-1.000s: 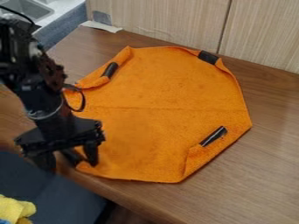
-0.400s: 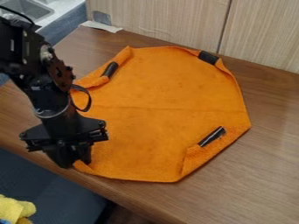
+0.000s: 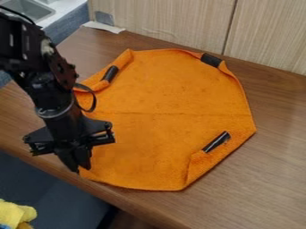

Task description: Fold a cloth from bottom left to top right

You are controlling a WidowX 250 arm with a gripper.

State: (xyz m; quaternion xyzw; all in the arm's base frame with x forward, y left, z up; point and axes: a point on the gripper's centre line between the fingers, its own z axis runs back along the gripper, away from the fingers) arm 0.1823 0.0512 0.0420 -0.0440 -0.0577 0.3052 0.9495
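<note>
Cloth (image 3: 161, 94): you have one, three black strips (image 3: 215, 142), crease (image 3: 173, 113) nine-to-three, long axis unclear; your one pincer (image 3: 81, 168) clamps its eight-o'clock corner.

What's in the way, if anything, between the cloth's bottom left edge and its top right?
Nothing visible stands in between. The tool is at the bottom left edge of the orange cloth, and only fabric lies between there and the black strip at the top right.
</note>
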